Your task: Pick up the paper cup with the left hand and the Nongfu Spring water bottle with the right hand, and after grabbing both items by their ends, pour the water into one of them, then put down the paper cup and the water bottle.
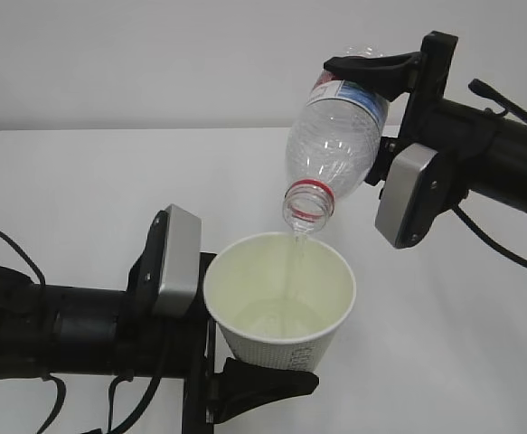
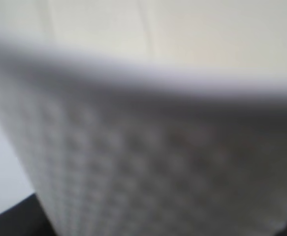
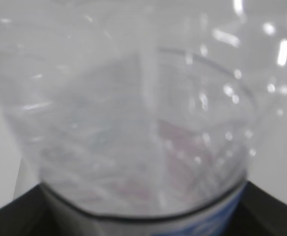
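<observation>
My left gripper is shut on the lower end of the white paper cup and holds it upright above the table. In the left wrist view the cup's ribbed wall fills the frame, blurred. My right gripper is shut on the base end of the Nongfu Spring water bottle. The bottle is tilted with its capless mouth down over the cup. A thin stream of water falls into the cup, where water lies at the bottom. The clear bottle fills the right wrist view.
A plain white table stretches under both arms, with a pale wall behind. The left arm's black cables hang at the left edge, and the right arm's cable loops at the far right.
</observation>
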You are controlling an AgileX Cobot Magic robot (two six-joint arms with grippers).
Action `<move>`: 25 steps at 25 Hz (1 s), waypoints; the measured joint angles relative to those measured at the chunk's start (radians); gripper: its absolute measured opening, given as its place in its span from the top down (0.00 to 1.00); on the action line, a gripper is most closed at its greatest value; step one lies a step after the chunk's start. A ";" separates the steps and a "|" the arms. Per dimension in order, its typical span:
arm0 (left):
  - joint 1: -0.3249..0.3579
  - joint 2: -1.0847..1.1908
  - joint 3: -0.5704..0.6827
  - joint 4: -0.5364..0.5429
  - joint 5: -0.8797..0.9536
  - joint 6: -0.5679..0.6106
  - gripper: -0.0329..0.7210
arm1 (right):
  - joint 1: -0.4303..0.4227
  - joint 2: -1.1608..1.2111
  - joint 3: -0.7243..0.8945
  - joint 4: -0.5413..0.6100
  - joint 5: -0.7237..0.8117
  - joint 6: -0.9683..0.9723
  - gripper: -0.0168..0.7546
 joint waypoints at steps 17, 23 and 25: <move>0.000 0.000 0.000 0.000 0.000 0.000 0.30 | 0.000 0.000 0.000 0.002 -0.004 -0.019 0.30; 0.000 0.000 0.000 0.000 0.000 0.000 0.30 | 0.000 0.000 0.000 0.004 -0.009 -0.022 0.30; 0.000 0.000 0.000 0.000 0.000 0.000 0.30 | 0.000 0.000 0.000 0.004 -0.009 -0.023 0.30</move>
